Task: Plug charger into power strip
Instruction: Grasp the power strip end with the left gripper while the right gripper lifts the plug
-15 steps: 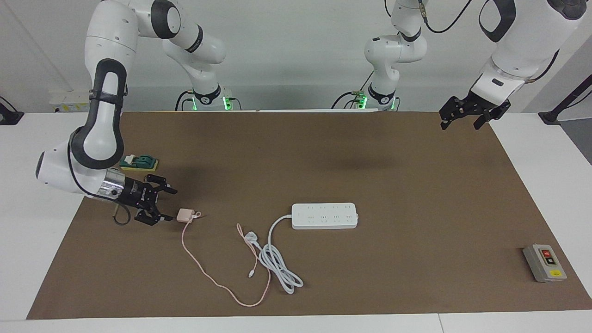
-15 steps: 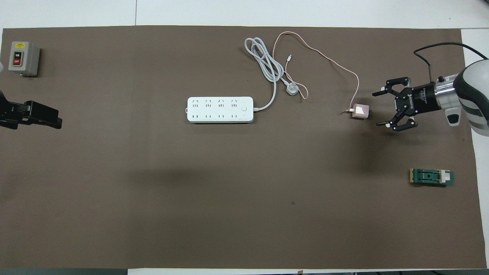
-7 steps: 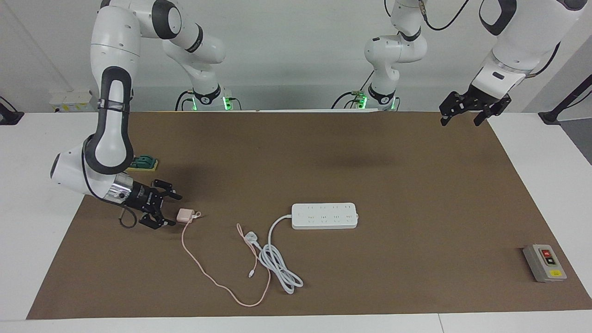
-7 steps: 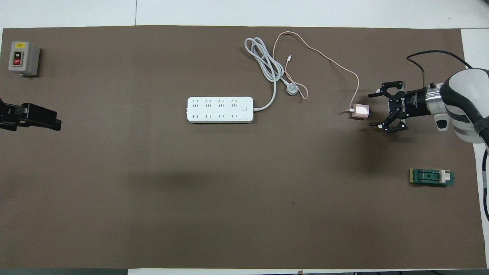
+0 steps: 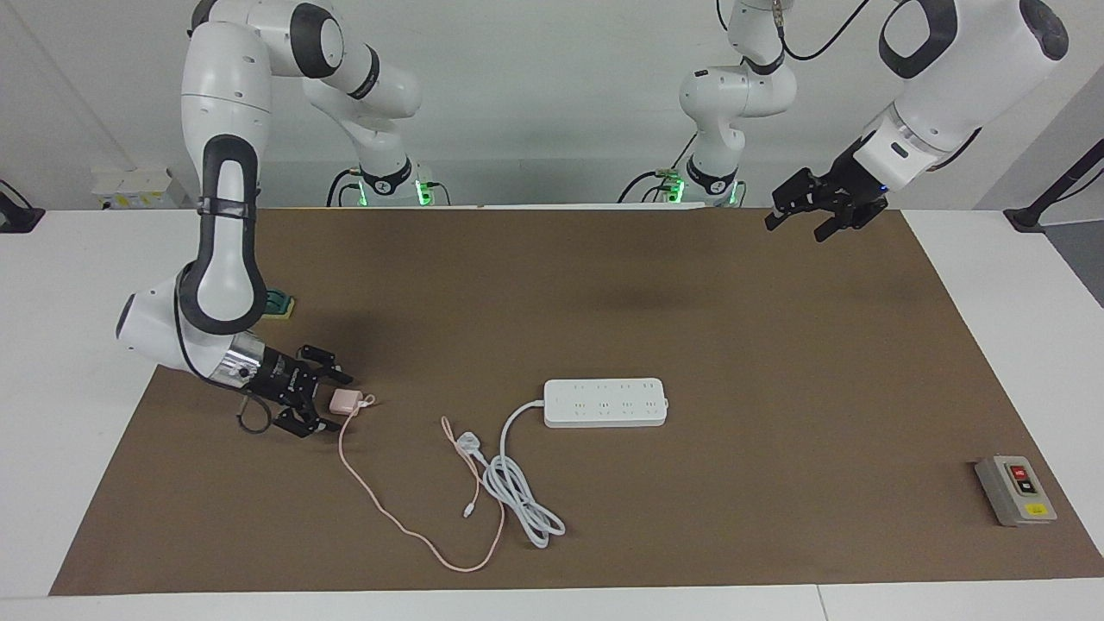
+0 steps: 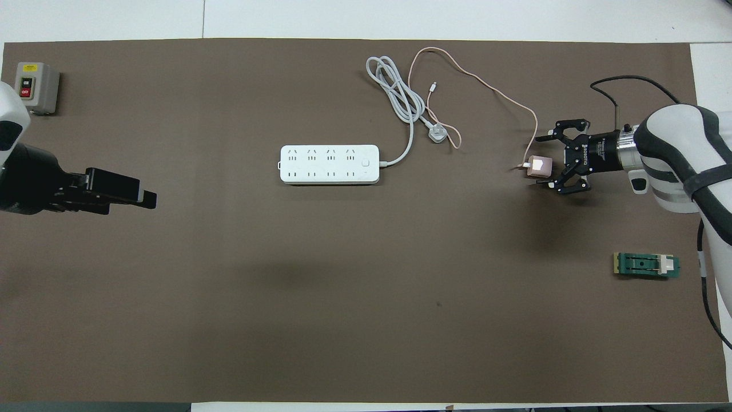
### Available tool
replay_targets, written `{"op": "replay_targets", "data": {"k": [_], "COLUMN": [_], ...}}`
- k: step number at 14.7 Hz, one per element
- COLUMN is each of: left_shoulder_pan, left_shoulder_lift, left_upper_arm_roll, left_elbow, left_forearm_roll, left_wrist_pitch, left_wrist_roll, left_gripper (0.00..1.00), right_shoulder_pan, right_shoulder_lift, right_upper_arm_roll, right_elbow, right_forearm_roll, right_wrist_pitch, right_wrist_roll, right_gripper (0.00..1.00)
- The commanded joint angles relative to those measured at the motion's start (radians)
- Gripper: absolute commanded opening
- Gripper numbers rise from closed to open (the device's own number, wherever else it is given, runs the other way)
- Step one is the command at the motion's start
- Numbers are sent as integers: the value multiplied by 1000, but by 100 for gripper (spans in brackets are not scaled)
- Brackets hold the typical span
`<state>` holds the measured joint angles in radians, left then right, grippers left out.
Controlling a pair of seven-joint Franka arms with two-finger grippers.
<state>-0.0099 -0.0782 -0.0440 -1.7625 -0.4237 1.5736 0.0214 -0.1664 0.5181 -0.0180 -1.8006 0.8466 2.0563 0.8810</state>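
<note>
Pink plastic sits between my right end effector [image 5: 326,401] fingers at the lower left of the facing frame: the small pale pink cube-shaped charger [image 5: 347,399] lies on the brown-covered bench [image 5: 776,362], and the spread black fingers straddle it, one on each side, not yet closed on it as far as I can judge. Its long thin pink cable [image 5: 388,517] loops toward the bottom centre of that frame. The long flat white power strip [image 5: 605,402] lies well apart, near mid-frame, its thick white cord [image 5: 517,483] coiled below it. My left end effector [image 5: 815,207] hangs over the upper right of the frame, fingers apart, moving inward. By my reckoning little is done: grasping, lifting, carrying and plugging in all remain. A grey switch box [image 5: 1015,490] sits at lower right.
</note>
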Motion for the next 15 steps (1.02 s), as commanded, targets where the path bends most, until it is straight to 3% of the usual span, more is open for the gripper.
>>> {"op": "replay_targets", "data": {"k": [1, 4, 7, 11, 15], "left_shoulder_pan": [-10, -10, -13, -76, -119], "left_shoulder_lift": [-32, 3, 78, 118, 172], "left_upper_arm_roll": [7, 9, 6, 4, 4], "left_elbow": [-80, -124, -176, -254, -270], "left_forearm_roll": [-174, -444, -729, -956, -1033], "left_wrist_pitch": [43, 49, 60, 74, 120], "left_wrist_roll": [37, 80, 254, 375, 485], "left_gripper": [100, 100, 100, 100, 100], "right_shoulder_pan": [-2, -13, -16, -44, -36], "right_shoulder_lift": [-7, -9, -10, -13, -15], "right_upper_arm_roll": [3, 3, 3, 1, 3], "right_elbow": [-22, -39, -63, -68, -91], "right_forearm_roll": [28, 29, 54, 52, 54], "right_wrist_pitch": [19, 19, 31, 21, 53], "right_wrist_roll": [-36, -79, -128, -161, -166], "right_gripper": [100, 100, 100, 100, 100]}}
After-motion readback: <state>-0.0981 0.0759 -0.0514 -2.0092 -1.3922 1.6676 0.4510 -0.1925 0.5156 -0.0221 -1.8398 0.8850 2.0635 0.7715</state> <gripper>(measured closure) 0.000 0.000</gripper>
